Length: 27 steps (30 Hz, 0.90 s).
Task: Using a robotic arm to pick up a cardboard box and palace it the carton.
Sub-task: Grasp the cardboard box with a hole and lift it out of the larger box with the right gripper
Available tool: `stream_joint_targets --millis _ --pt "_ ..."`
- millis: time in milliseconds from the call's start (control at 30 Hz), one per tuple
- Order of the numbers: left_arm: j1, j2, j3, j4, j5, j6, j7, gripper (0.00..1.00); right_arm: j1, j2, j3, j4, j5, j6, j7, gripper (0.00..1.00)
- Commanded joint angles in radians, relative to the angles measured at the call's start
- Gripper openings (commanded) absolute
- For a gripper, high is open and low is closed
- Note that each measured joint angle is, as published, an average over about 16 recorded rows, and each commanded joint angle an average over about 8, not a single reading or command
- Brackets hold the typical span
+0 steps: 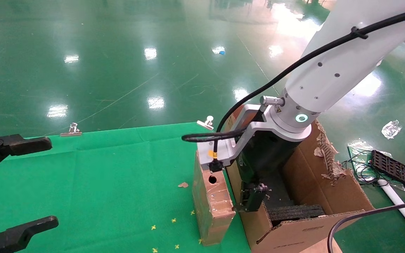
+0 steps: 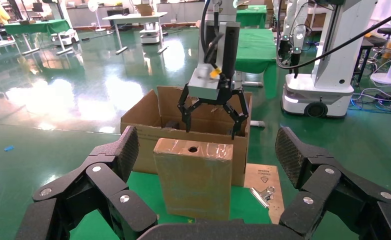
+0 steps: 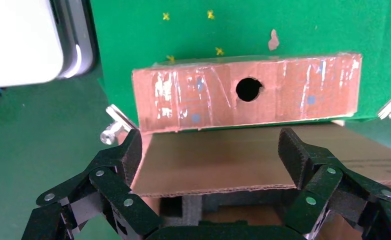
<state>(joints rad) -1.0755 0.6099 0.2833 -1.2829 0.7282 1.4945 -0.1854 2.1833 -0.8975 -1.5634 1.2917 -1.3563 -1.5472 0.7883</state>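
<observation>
Where green cloth fills lower left, we log: slim taped cardboard box upright, hole skyward, against corrugated carton; right gripper and left gripper spread, empty.

Slim brown cardboard box upright on green cloth, round hole on top, beside flapped carton.

A glossy green floor mirrors bright ceiling lights beyond the bench's far edge, while green-draped tables and white machines stand farther back in the hall.
</observation>
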Motion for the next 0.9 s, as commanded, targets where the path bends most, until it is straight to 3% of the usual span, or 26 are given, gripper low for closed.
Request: stream_joint_targets --millis 33,267,533,900 --pt "0.0 0.0 0.0 0.0 0.0 0.0 0.0 1.0 0.004 -0.001 -0.012 -0.001 -0.001 0.011 0.016 1.0" --pt "0.0 0.0 0.001 0.0 0.0 0.0 0.0 1.0 0.003 -0.045 -0.02 -0.177 0.055 0.002 0.226 1.0" --pt "0.0 -0.001 0.001 0.0 -0.001 -0.001 0.001 1.0 0.001 -0.145 -0.094 -0.422 0.071 -0.026 0.463 1.0" --pt "0.0 -0.001 0.002 0.0 -0.001 -0.001 0.001 1.0 -0.08 -0.181 -0.112 -0.601 0.188 -0.018 0.506 1.0"
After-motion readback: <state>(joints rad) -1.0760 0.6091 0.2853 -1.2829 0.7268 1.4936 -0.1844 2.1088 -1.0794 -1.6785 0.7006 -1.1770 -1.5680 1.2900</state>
